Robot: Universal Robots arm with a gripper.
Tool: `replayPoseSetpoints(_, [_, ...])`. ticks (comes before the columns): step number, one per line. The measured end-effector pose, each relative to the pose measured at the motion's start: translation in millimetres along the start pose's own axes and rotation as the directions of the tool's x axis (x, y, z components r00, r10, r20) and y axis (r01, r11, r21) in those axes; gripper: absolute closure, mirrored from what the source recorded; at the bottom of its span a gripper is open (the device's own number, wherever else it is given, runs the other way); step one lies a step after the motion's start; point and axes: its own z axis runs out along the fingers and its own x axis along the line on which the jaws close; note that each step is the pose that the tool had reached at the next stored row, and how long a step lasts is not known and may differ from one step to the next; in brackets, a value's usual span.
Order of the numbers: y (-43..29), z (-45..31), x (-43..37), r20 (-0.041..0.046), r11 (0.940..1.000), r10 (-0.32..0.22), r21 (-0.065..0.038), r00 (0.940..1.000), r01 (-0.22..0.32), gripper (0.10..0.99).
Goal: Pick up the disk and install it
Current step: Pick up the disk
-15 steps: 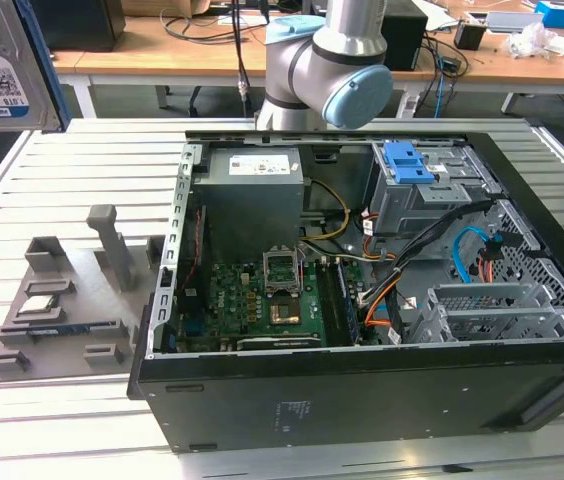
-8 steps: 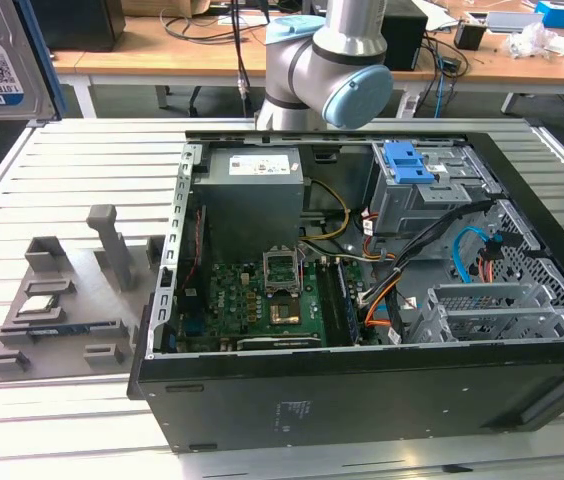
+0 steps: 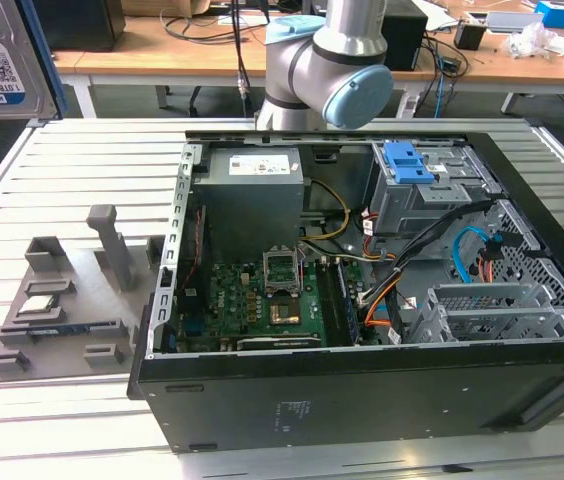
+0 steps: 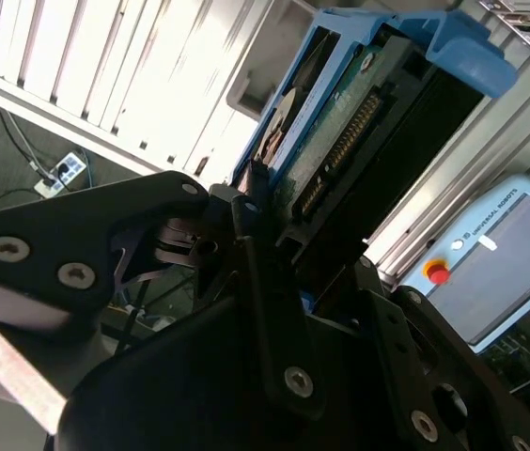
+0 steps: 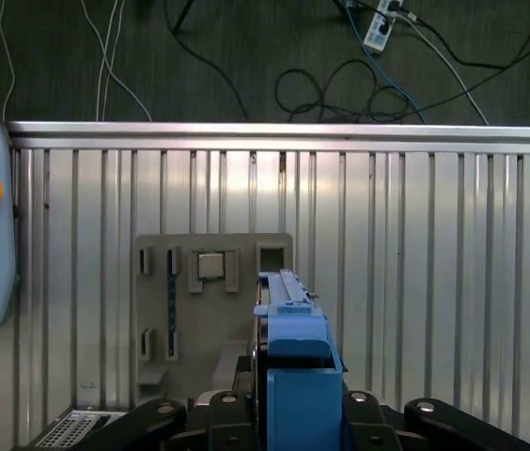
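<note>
In the gripper point(image 4: 260, 202), clamped between closed black fingers point(image 4: 267, 310) in the second wrist view: the disk point(image 4: 340, 122), long axis pointing straight out from the jaws, connector edge showing. In the first wrist view, edge-on above the grey fixture point(image 5: 213, 301) on the slatted table point(image 5: 415, 263). In the exterior view, at upper left, well apart from the open computer case point(image 3: 362, 400); arm point(image 3: 327, 65) top centre, rising out of frame.
</note>
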Motion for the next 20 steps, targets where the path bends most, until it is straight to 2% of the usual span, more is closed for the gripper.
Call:
replayPoseSetpoints(2, [-3.0, -0.1, 0.0, 0.0000, 1.0000, 0.000, 0.000, 1.0000, 0.000, 0.725])
replayPoseSetpoints(5, [-11.4, -0.1, 0.1, 0.0000, 1.0000, 0.000, 0.000, 1.0000, 0.000, 0.725])
replayPoseSetpoints(8, [-24.3, -0.3, 0.4, -0.0001, 1.0000, 0.000, 0.000, 1.0000, 0.000, 0.725])
replayPoseSetpoints(10, [-29.1, -0.4, 0.4, -0.0001, 1.0000, 0.000, 0.000, 1.0000, 0.000, 0.725])
replayPoseSetpoints(13, [-43.6, -0.6, 0.6, -0.0001, 1.0000, 0.000, 0.000, 1.0000, 0.000, 0.725])
replayPoseSetpoints(20, [-65.7, -0.9, 0.9, -0.0001, 1.0000, 0.000, 0.000, 1.0000, 0.000, 0.725])
